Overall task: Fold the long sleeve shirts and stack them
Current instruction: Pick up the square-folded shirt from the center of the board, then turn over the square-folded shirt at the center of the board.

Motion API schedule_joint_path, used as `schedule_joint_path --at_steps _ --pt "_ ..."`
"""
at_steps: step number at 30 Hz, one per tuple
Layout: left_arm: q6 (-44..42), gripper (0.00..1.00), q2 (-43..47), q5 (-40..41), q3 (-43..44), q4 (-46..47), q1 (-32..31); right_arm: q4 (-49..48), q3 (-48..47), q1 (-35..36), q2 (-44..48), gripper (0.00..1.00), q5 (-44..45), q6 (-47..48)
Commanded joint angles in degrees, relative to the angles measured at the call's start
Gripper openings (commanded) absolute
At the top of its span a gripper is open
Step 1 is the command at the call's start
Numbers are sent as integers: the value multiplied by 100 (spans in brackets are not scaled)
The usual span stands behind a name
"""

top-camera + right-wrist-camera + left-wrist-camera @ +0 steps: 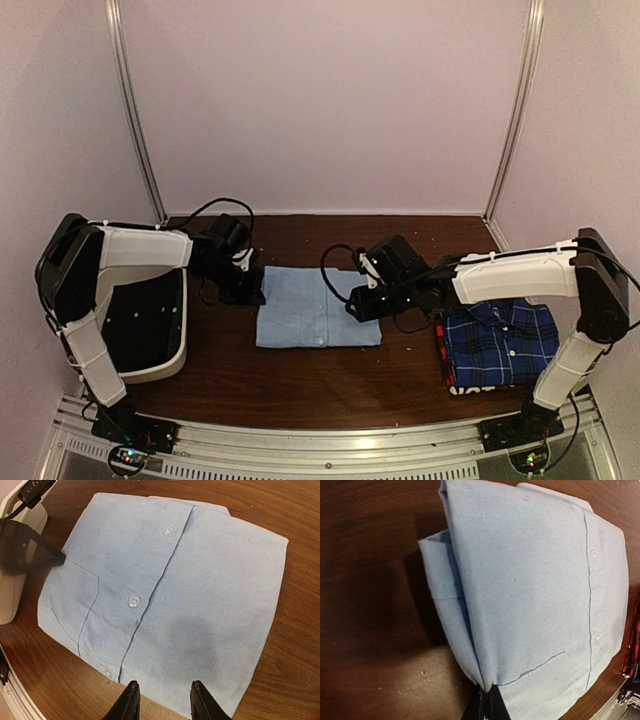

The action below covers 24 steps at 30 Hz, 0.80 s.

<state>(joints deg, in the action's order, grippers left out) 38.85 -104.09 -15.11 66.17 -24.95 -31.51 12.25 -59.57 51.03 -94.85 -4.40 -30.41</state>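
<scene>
A light blue long sleeve shirt (pixel 318 308) lies folded in the middle of the table, button placket up. My left gripper (pixel 250 290) is at its left edge, shut on a pinch of the folded blue cloth (pixel 530 580); the fingertips (pixel 487 700) meet on the hem. My right gripper (pixel 362 305) stands open over the shirt's right edge (pixel 165 595), its fingers (pixel 164 700) apart with nothing between them. A blue-and-navy plaid shirt (pixel 500 342) lies folded at the right, on top of a red and black one (pixel 441 350).
A white bin with black lining (pixel 150 325) sits at the left, partly under my left arm. Cables run along both arms over the brown table (pixel 300 385). A metal rail (pixel 320 440) runs along the near edge.
</scene>
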Motion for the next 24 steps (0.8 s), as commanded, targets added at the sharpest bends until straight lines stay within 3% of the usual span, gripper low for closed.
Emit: schedule_joint_path --at_steps 1,15,24 --pt "-372 0 542 51 49 -563 49 13 -436 13 -292 37 230 6" --pt "-941 0 1565 -142 93 -1404 401 322 -2041 13 -2041 29 414 28" --pt "-1333 0 1797 -165 883 -1990 760 356 -2887 362 -2917 25 221 -193"
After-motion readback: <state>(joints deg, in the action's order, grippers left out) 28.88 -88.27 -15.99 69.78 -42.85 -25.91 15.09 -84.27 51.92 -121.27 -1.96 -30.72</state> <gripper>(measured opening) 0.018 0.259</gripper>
